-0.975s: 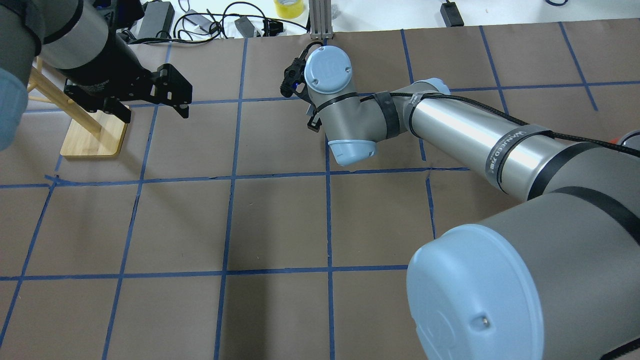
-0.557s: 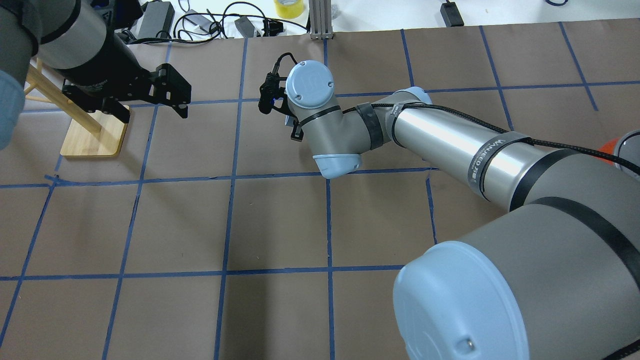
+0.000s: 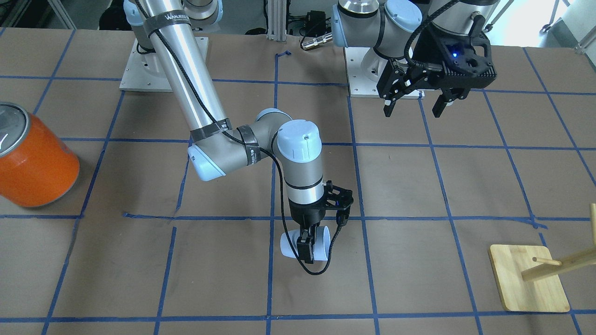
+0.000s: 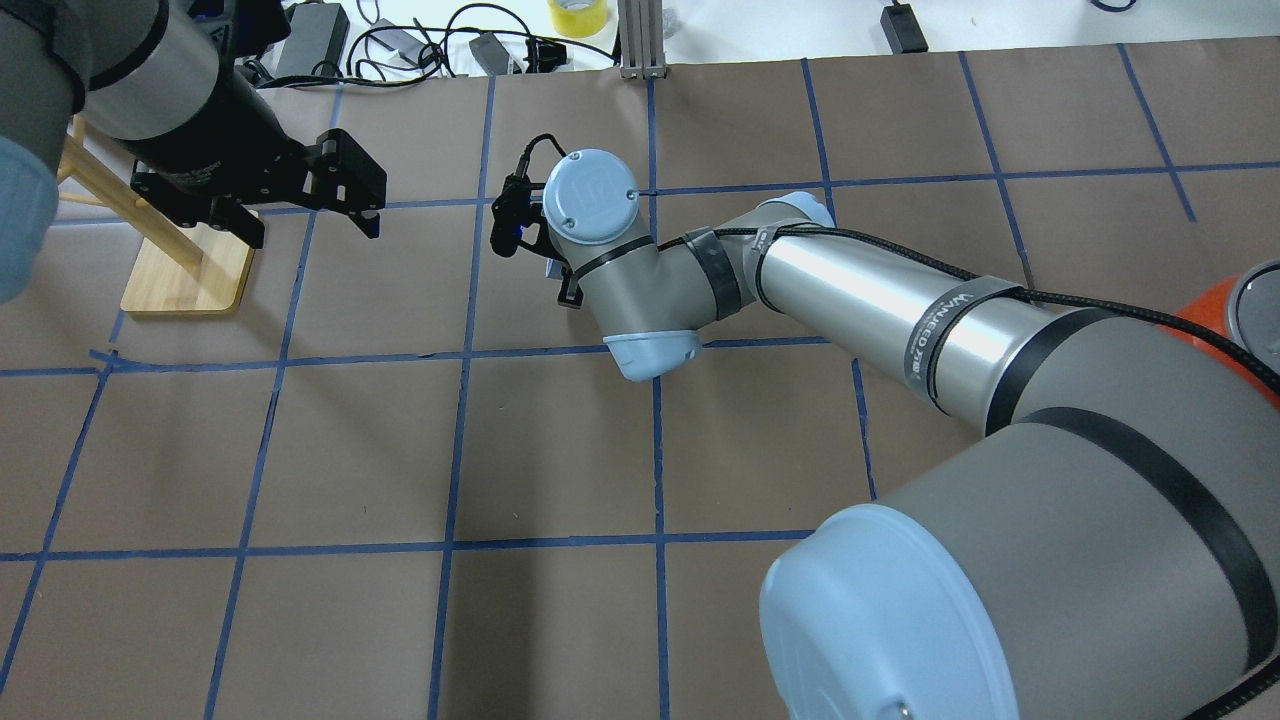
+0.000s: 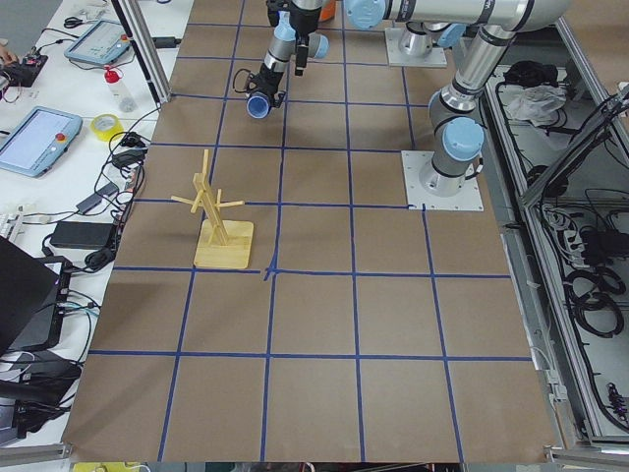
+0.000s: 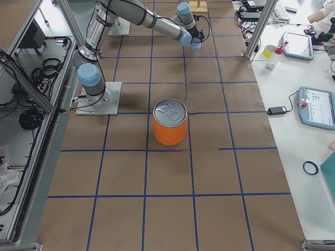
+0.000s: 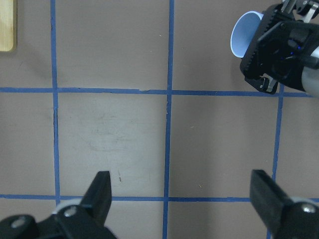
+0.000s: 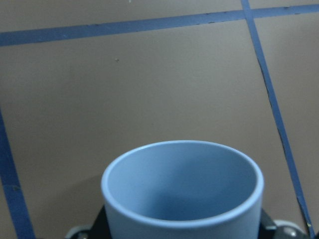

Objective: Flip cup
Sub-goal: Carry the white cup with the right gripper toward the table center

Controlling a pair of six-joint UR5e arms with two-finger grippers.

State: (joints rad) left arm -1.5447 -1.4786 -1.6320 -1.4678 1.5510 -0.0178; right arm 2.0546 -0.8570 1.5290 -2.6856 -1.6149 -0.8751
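Leftward and nearer the robot goes the right arm since a second ago, overhead; the left claw (image 4: 310,228) hangs spread near the table's (image 4: 330,450) far-left corner. Front-facing: the right claw (image 3: 307,246) pinches the pale blue cup (image 3: 319,239), tipped sideways, mid-table. Right wrist: its mouth faces the camera.

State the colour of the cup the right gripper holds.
The cup is plain pale blue, clearest in the right wrist-mounted view.

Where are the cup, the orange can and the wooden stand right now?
cup (image 8: 182,186): right wrist view, inner wall below the rim.
orange can (image 3: 39,172): front-facing view, orange side wall.
wooden stand (image 3: 517,279): front-facing view, flat base plate.
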